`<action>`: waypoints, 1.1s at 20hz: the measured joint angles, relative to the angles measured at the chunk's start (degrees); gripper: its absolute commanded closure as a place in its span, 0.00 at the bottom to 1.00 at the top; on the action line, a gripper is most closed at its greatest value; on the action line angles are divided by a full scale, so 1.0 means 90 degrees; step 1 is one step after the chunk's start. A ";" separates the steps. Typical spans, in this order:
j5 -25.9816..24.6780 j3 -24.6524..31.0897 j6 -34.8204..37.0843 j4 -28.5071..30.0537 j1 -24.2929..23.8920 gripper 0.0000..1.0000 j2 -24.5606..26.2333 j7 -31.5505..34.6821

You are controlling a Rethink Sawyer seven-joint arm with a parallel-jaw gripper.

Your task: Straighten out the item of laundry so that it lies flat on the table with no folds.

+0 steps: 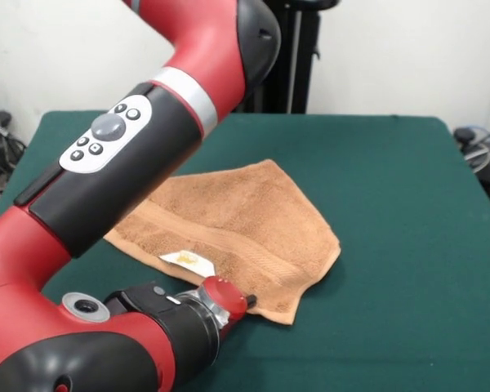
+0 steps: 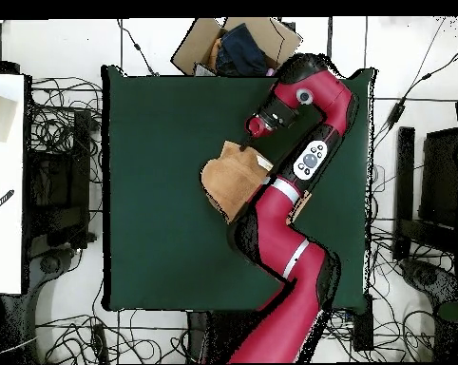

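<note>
Where the towel (image 1: 237, 229) lies, a little toward the robot's side of the worktop (image 1: 408, 245) middle, you have bare green cloth open on every side, with the widest stretch in the overhead view running out to the worktop's left edge. You can see the towel is orange-tan terry, soft and looped, with a woven band across it near the front-view lower edge and a white label (image 1: 185, 260) with a yellow mark lying between that band and the edge. It is not flat: it makes a rough 4-sided, kite-like shape, and its lower right corner shows a doubled layer.

The red and black arm bends over the towel's left part in the front view and hides it. The end effector (image 1: 249, 300) sits at the towel's near edge, just beside the label; you cannot tell from either view whether it is spread, pressed together or pinching cloth.

Beyond the worktop's top edge in the overhead view, an open cardboard box (image 2: 200, 46) holds dark fabric (image 2: 240, 49).
</note>
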 measured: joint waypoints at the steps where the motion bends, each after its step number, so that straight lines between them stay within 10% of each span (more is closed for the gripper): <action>1: -0.0054 0.0096 -0.0044 0.0000 0.0000 1.00 0.0015 -0.0056; 22: -0.0753 0.0992 -0.0400 -0.0001 -0.0001 1.00 0.0151 -0.0437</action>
